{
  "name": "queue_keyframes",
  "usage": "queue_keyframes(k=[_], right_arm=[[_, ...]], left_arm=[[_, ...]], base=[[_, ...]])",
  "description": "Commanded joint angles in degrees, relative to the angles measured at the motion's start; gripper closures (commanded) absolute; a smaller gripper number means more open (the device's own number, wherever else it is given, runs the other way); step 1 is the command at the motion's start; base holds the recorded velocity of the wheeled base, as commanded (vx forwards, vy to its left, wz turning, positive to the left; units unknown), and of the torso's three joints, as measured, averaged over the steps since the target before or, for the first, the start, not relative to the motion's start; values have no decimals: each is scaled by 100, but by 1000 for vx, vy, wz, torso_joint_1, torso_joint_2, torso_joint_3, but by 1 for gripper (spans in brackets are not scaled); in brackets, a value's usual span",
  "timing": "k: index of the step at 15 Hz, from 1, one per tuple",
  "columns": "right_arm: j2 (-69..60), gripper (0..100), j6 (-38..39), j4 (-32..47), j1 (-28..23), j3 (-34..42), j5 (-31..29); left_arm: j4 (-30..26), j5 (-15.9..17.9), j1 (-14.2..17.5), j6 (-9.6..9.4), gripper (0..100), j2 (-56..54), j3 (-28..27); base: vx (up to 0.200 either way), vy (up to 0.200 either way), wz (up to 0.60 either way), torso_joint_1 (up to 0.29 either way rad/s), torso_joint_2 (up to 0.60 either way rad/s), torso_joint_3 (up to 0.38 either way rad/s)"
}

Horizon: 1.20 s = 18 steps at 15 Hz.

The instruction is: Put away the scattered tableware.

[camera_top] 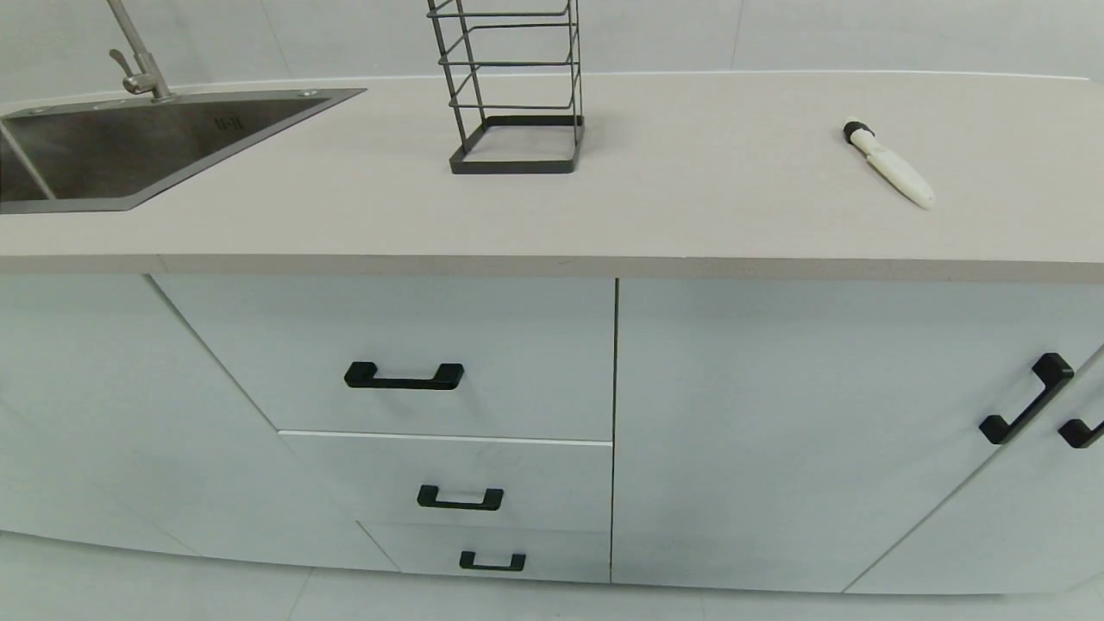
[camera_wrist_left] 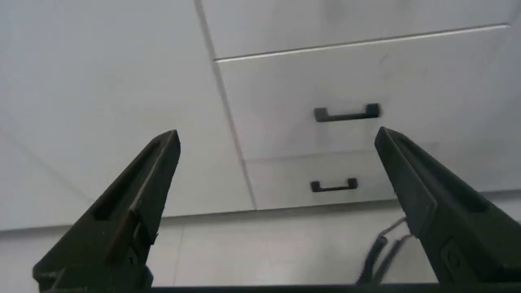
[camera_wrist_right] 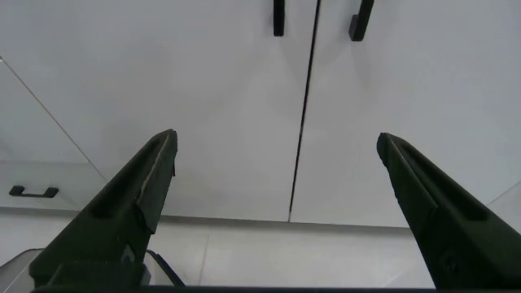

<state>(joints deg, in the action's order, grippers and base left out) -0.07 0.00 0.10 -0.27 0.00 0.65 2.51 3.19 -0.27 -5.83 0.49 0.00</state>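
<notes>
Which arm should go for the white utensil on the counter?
Right, probably. The utensil lies on the right side of the counter, well right of the rack. The right gripper, open, faces the double doors below that side; the left gripper, also open, faces the drawers nearer the middle.

Sink [camera_top: 129, 142] left in counter [camera_top: 690, 216], rack [camera_top: 513, 166] centre, utensil [camera_top: 888, 164] right; drawers [camera_top: 483, 336] under rack, doors [camera_top: 776, 431] under utensil.
</notes>
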Motion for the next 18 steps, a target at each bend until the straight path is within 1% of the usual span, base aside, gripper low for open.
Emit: queue_keyframes(k=[1, 2, 3, 4, 5, 6, 11, 15, 18], right_arm=[[7, 0, -9, -1, 0, 0, 14], [7, 0, 0, -1, 0, 0, 6], [7, 0, 9, -1, 0, 0, -3], [7, 0, 0, -1, 0, 0, -3], [7, 0, 0, -1, 0, 0, -3], [7, 0, 0, -1, 0, 0, -3], [7, 0, 0, -1, 0, 0, -3], [7, 0, 0, -1, 0, 0, -3], [7, 0, -9, -1, 0, 0, 6]], left_arm=[[4, 59, 9, 126, 0, -49, 0], [4, 67, 9, 258, 0, -49, 0], [4, 59, 9, 293, 0, -49, 0], [-5, 67, 9, 214, 0, -49, 0], [-5, 76, 9, 134, 0, -49, 0], [-5, 76, 9, 108, 0, -49, 0], [-5, 67, 9, 108, 0, -49, 0], [-5, 67, 9, 99, 0, -49, 0], [-5, 85, 9, 82, 0, -49, 0]], base=[[0, 0, 0, 0, 0, 0], [0, 0, -600, 2, 2, -2], [0, 0, -600, 2, 7, 2], [0, 0, -600, 7, -2, 7], [0, 0, 0, 0, 0, 0], [0, 0, 0, 0, 0, 0], [0, 0, 0, 0, 0, 0], [200, 0, 0, 1, 0, 2], [0, 0, 0, 0, 0, 0]])
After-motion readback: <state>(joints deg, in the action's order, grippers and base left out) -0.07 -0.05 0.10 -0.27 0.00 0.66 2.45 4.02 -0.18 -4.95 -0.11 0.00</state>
